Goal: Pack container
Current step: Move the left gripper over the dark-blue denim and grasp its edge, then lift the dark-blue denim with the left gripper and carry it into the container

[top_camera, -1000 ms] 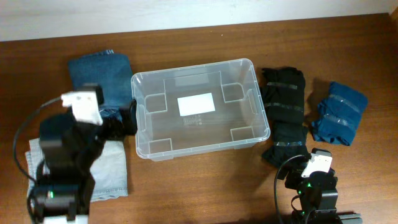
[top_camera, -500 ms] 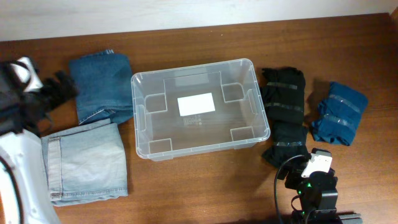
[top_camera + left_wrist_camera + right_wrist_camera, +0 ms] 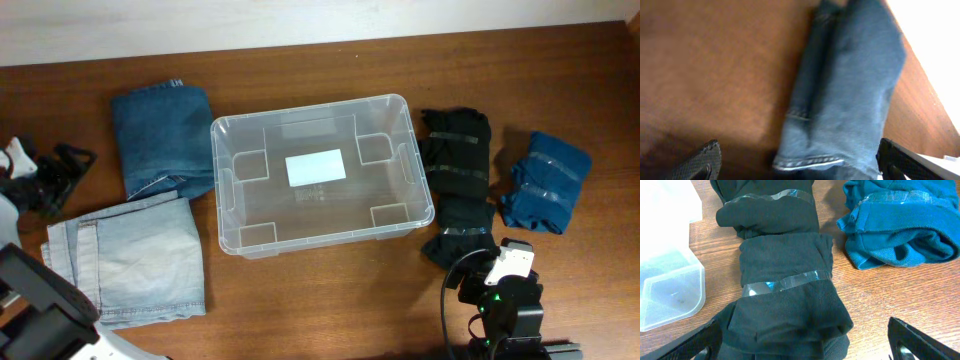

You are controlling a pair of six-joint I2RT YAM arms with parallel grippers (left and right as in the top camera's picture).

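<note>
Clear container (image 3: 320, 175), only white label (image 3: 315, 167)

The left arm (image 3: 35, 300) reaches wide to its own side, the left hand (image 3: 68, 178) low, fingers spread and empty; the right arm (image 3: 510, 310) sits folded, the right hand (image 3: 805, 337) likewise open, holding nothing.

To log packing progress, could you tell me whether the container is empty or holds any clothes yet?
Empty: the container shows only its white label through the clear base.
</note>
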